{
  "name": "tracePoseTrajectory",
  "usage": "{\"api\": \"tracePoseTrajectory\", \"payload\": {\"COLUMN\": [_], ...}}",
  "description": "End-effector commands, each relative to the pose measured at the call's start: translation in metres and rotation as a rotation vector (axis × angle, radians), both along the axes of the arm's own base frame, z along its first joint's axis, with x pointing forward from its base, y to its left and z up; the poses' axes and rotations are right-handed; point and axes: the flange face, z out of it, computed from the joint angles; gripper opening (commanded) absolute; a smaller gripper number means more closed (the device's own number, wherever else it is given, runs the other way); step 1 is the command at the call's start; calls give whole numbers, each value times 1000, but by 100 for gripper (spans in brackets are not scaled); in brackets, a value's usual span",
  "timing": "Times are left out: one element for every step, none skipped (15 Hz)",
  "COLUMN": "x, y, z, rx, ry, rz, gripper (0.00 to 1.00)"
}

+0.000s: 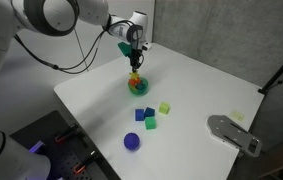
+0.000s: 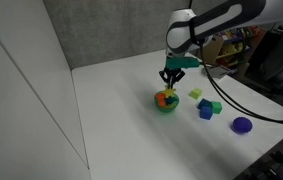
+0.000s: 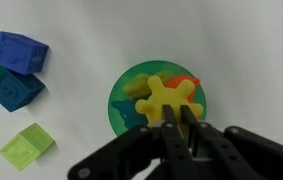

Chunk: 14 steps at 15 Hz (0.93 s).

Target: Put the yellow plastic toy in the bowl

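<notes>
While the white table (image 1: 206, 75) spreads wide beneath it, the arm (image 1: 51, 15) hangs its gripper (image 3: 178, 116) directly above the green bowl (image 3: 116, 108). Its fingers are pinched on one edge of the yellow plastic toy (image 3: 164, 96), over the bowl's middle. A blue cube (image 3: 21, 50) and a lime cube (image 3: 27, 147) lie apart.

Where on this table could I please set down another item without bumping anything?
The widest bare patch lies between the bowl and the table edge by the wall. Another lies between bowl and grey object. Crowded: cubes and ball cluster, and the gripper holds the toy over the bowl.
</notes>
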Motion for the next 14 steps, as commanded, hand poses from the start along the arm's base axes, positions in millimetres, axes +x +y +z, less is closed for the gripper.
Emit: {"api": "tracePoseTrajectory", "payload": {"x": [12,13,14,15,16,16,16,16,16,16,16,16,16,16], "y": [-7,-9,-11,-13,-15,-16,-18,-19,-19,-19,-18,-16,-15,-13], "z": [-12,-17,-22,-27,-31,-34,-38,-41,-43,-45,-46,-47,-47,-45], "rx": [-24,-22,-23,-21,-19,-22,-23,-23,-23,-24,-25,-24,-24,-21], "ry": [21,25,29,35,39,45,51,59,68,77,84,90,97,105], "rz": [-32,-35,-37,-41,-44,-46,-47,-47,-47,-46,-44,-42,-41,-39], "gripper": [5,5,5,5,5,5,5,7,37,36,38,46,53,62]}}
